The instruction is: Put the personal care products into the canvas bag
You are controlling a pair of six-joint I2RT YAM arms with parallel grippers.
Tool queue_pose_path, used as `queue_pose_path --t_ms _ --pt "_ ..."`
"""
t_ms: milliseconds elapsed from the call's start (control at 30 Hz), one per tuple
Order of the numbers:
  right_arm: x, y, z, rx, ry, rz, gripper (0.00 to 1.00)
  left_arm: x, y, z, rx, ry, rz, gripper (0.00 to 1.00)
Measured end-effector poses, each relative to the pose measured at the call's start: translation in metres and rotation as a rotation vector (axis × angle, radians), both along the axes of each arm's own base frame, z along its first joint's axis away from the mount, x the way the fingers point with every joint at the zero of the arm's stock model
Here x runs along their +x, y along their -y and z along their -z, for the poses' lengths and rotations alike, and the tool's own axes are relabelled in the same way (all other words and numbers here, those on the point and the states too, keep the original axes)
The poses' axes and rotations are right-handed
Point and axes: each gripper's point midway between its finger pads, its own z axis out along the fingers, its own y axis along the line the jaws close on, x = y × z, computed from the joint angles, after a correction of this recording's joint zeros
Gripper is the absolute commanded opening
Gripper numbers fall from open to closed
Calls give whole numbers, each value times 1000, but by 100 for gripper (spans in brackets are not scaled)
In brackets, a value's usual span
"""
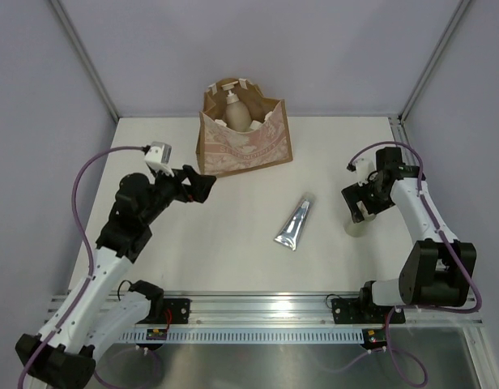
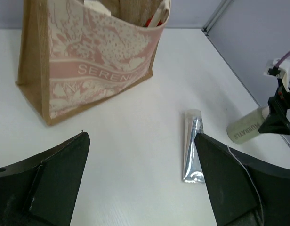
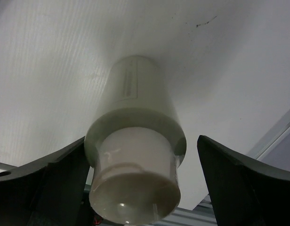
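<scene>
The right gripper (image 3: 141,139) is spread wide and grasps nothing, with 1 beige bottle (image 3: 134,155) standing on the white table (image 3: 51,56) between its 2 dark fingers (image 3: 55,183). The bottle is a smooth cylinder, its cream cap pointing back at the wrist and its base pointing away. The left gripper (image 2: 141,136), likewise released and empty, hovers near the upright canvas bag (image 2: 88,61), coarse brown weave with a pink floral front, while the flat, shiny silver-blue tube (image 1: 296,224) lies mid-table, well apart from both grippers, cap end toward the bag.
</scene>
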Motion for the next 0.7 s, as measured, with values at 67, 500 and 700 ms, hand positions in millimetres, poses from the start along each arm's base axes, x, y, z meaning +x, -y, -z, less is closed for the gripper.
queue_pose_path --t_ms 67,500,700 --pt "4 0 4 1 6 2 95 -12 -3 12 -14 -15 1 99" --pt "19 -6 12 37 19 -3 0 -43 -3 36 -132 -88 18 99" --pt "11 -22 3 134 -12 -5 0 -46 2 41 -160 -120 44 99"
